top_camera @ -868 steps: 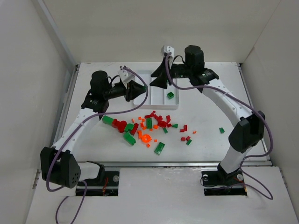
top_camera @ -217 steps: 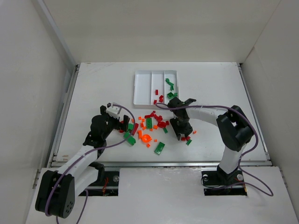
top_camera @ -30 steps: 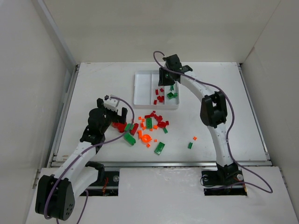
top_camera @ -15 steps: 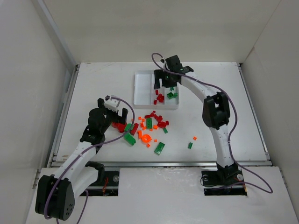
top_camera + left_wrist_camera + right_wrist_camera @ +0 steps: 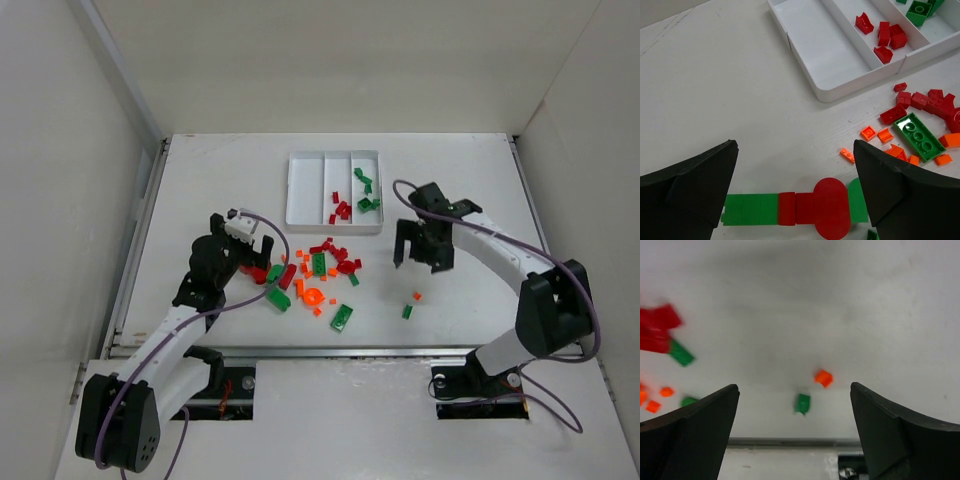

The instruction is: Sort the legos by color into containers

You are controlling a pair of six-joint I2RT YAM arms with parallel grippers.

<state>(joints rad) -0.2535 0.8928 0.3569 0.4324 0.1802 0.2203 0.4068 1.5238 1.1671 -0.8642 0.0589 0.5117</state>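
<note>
Item: two arms on a white surface, bases at the bottom edge of the overhead view. Left arm: rises from lower left, bent at the elbow, forearm reaching up and right. Left end effector: fingers spread wide, holding nothing, poised just above the left edge of the loose legos. In its wrist view a joined strip of green and red pieces with a round red disc lies on the surface between the fingers at the lower edge. Right arm: rises from lower right, elbow at the right edge, forearm stretching up and left, wrist turned down. Right end effector: fingers spread wide, empty, held clear above the surface. Below it, apart from the pile, lie one orange brick and one green brick; both show blurred between the fingers in the right wrist view. Main pile: red, green and orange pieces, centre of the frame, including a long green plate. Farthest: white tray, upper centre, with three compartments; red bricks in the middle one, green bricks in the right one.
</note>
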